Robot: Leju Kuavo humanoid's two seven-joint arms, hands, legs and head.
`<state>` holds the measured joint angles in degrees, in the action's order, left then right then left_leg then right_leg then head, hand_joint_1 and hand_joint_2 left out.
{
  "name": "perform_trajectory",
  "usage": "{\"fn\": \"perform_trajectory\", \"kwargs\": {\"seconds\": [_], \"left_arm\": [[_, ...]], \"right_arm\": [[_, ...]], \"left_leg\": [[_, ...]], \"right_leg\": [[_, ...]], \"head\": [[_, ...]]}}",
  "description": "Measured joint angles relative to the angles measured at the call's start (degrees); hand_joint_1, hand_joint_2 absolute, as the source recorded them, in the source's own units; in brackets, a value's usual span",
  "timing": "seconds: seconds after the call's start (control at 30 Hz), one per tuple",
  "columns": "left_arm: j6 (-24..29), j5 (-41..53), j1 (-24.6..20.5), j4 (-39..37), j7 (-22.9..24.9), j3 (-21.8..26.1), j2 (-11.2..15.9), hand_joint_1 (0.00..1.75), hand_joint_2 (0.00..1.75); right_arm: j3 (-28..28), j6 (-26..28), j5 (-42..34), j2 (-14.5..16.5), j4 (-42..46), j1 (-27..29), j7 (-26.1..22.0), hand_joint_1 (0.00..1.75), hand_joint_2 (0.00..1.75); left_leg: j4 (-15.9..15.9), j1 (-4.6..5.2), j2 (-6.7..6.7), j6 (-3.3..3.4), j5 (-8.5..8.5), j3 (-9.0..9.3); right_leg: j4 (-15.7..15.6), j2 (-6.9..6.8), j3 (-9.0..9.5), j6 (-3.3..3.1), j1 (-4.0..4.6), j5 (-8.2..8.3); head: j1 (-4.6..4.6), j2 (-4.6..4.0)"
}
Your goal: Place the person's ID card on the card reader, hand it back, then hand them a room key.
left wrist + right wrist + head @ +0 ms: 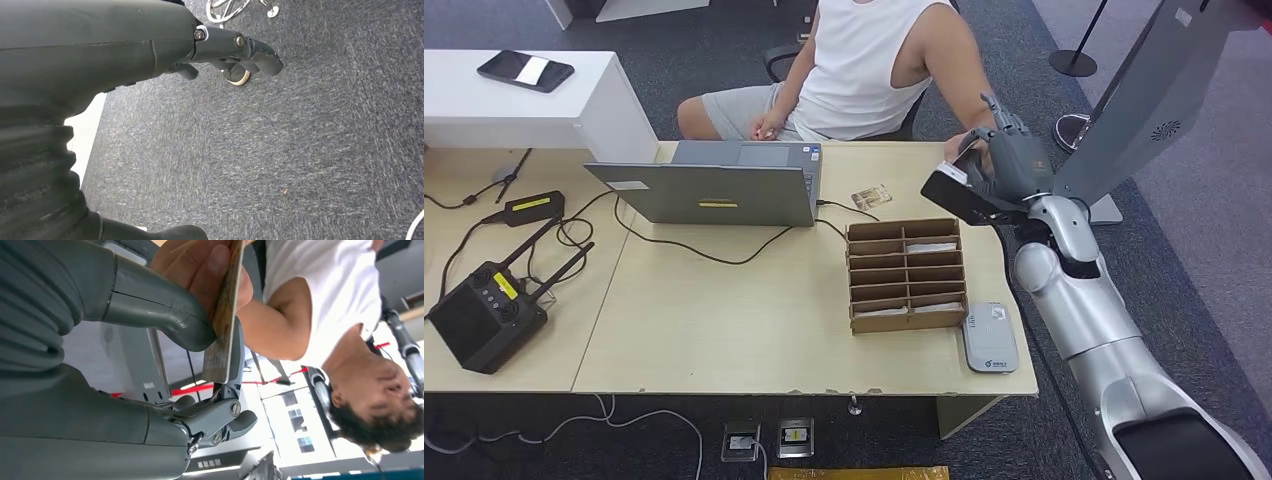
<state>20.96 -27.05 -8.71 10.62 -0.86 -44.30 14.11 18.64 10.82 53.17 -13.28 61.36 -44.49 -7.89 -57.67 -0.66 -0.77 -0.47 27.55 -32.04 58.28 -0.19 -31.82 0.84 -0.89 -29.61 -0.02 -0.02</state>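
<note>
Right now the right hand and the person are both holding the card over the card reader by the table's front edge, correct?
Not over the reader. The right hand and the person's hand meet on the card at the table's far edge, as the head view shows; the card reader lies bare.

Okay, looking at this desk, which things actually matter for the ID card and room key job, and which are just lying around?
Part of the job:
card, pinched by the right hand and the person's hand
card reader
cardboard card organizer

Just lying about:
laptop
black radio controller
phone
small card by the laptop
</note>
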Motion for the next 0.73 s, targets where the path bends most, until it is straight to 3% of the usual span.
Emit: {"fn": "perform_trajectory", "kwargs": {"seconds": [0.03,0.1,0.47,0.73], "left_arm": [[0.00,0.02,0.00,0.00,-0.01,-0.02,0.01,0.00,1.75],[-0.01,0.05,0.01,0.00,-0.01,-0.09,0.02,0.00,1.75],[0.06,-0.26,0.05,0.00,0.01,-1.14,0.01,0.00,1.75],[1.20,-1.10,0.26,0.00,0.01,-1.35,0.01,0.00,1.75]], "right_arm": [[0.04,0.08,-0.06,0.10,-0.97,0.01,0.08,0.51,1.75],[0.08,0.14,-0.24,0.20,-2.47,0.09,0.41,0.00,1.75],[-0.55,2.69,-2.79,-1.07,-5.37,1.96,1.64,0.00,1.75],[-6.45,13.64,-13.91,-6.00,-5.54,3.26,-0.03,0.00,1.75]], "left_leg": [[0.00,0.00,0.00,0.00,0.00,0.00],[0.00,0.00,0.00,0.00,0.00,-0.01],[-0.02,0.00,0.02,0.00,0.00,0.00],[-0.06,0.03,0.00,0.01,0.01,0.02]], "right_leg": [[0.00,0.00,0.00,0.00,0.00,0.00],[0.00,0.00,-0.02,0.00,0.00,0.00],[-0.01,0.03,-0.09,0.00,0.00,0.00],[-0.08,0.00,-0.10,0.01,-0.04,0.00]], "head": [[0.00,0.00],[0.01,0.00],[0.00,0.00],[-0.01,0.00]]}}
